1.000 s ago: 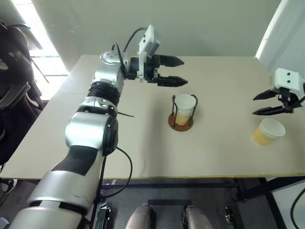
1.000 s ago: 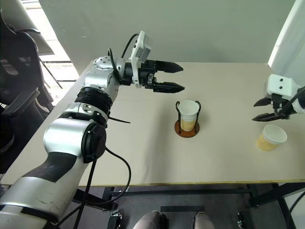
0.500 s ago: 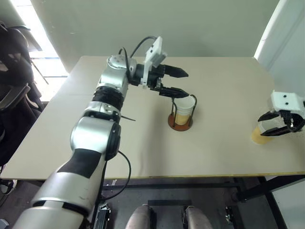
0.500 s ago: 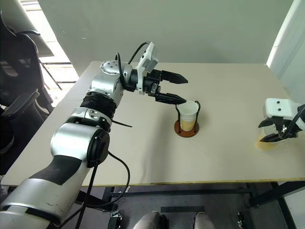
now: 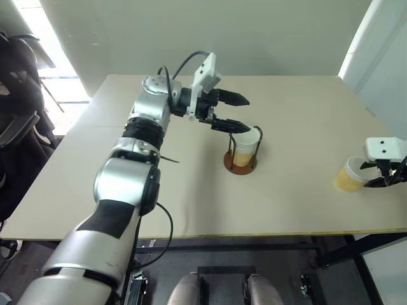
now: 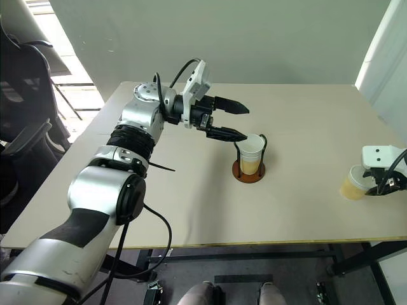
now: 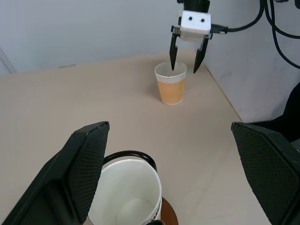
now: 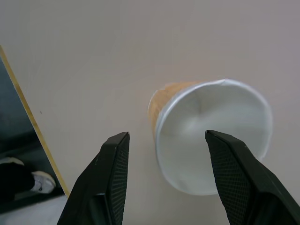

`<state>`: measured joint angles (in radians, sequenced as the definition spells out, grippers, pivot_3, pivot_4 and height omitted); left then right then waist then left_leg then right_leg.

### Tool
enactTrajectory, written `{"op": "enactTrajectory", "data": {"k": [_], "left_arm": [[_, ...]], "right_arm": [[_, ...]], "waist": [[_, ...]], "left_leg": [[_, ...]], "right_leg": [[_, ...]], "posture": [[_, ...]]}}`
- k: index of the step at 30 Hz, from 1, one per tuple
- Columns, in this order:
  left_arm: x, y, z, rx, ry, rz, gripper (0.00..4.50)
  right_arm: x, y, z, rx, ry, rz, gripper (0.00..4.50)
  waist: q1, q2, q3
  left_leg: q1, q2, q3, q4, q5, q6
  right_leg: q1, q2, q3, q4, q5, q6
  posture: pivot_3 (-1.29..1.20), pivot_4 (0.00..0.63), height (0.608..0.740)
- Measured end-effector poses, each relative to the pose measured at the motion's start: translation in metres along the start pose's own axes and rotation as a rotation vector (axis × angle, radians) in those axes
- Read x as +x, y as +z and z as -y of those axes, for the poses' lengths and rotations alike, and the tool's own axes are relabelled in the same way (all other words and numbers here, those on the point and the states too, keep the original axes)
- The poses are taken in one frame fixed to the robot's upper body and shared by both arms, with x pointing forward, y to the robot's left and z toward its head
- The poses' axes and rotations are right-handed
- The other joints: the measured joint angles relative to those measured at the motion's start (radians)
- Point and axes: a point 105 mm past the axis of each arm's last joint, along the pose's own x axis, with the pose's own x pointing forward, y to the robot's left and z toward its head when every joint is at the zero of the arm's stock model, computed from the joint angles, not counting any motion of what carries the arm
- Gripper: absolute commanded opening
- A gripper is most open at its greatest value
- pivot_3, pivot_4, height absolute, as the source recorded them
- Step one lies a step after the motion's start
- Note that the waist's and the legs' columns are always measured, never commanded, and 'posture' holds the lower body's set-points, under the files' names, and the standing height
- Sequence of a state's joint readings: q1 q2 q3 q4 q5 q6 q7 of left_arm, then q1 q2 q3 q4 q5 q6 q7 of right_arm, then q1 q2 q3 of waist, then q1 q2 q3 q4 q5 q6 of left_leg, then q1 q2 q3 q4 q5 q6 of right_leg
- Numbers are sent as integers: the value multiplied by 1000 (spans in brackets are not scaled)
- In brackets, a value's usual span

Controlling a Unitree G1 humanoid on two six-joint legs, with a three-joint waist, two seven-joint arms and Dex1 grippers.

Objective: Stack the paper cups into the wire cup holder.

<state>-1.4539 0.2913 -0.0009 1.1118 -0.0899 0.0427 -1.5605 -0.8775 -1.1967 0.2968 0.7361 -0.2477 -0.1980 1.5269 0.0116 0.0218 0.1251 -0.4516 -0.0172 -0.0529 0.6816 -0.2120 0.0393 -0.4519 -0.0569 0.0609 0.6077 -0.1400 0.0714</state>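
R gripper (image 7: pixel 183 56) open astride cup rim (image 7: pixel 170 71)

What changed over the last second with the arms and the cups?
The right gripper came down from above the table to the loose cup, one finger inside its rim, jaws open, nothing gripped. The left gripper slid toward the holder, open above its cup. Both cups stayed put.
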Motion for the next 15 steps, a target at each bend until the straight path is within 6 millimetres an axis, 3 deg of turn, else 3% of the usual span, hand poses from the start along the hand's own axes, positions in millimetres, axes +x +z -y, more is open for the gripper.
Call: {"op": "enactTrajectory", "data": {"k": [7, 10, 15], "left_arm": [[-1, -1, 0, 3, 3, 8, 4457], [-2, -5, 1, -4, 17, 29, 4500], [-15, -20, 3, -47, 49, 58, 4500]], "right_arm": [[18, -8, -3, -25, 12, -40, 2622], [28, -8, -5, -43, 29, -52, 1980], [35, -5, -5, -49, 36, -48, 148]], "waist": [[0, 0, 0], [-1, 0, 0], [-2, 1, 0]], "left_leg": [[0, 0, 0, 0, 0, 0], [0, 0, 0, 0, 0, 0], [1, 1, 0, -1, 0, 0]], "right_leg": [[0, 0, 0, 0, 1, 0], [0, 0, 0, 0, 3, 3], [0, 0, 0, 0, 4, 4]], "posture": [[0, 150, 740], [0, 150, 740], [0, 150, 740]]}}
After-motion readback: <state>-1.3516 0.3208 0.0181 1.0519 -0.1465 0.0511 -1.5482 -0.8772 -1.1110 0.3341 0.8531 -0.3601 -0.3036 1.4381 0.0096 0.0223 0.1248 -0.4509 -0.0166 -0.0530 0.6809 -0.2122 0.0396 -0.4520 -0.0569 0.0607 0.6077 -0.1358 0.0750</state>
